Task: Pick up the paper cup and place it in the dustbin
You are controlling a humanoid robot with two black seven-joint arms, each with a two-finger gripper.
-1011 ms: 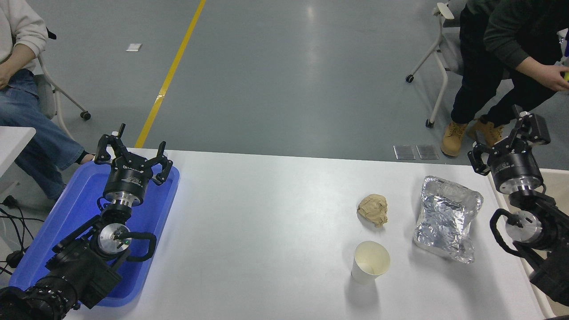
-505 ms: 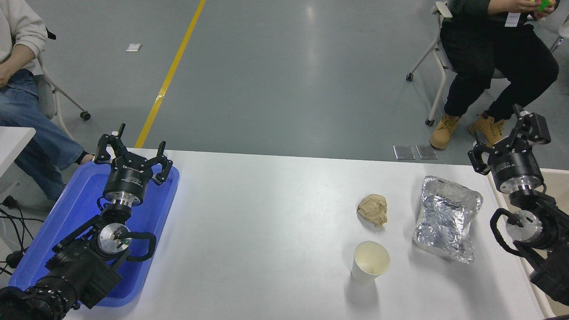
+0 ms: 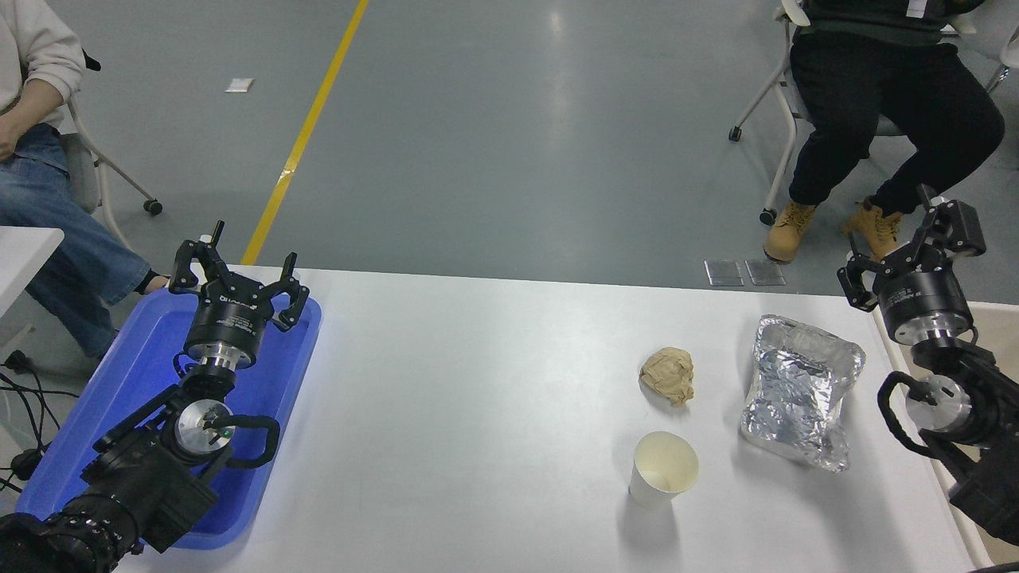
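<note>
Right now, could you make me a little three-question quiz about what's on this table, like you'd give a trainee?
1. True or false: the paper cup stands upright on the white table.
2. Which thing lies nearest the cup? A) crumpled tan paper ball B) blue tray C) yellow floor line
3. Fill in: the right hand is open and holds ____.

Key
1. True; its open mouth faces up.
2. A; the ball sits just beyond the cup, with the silver foil bag to its right.
3. Nothing; it hovers by the dustbin at the table's right edge, apart from the cup.

Foil bag (image 3: 800,391) beside paper cup (image 3: 663,469)
</note>
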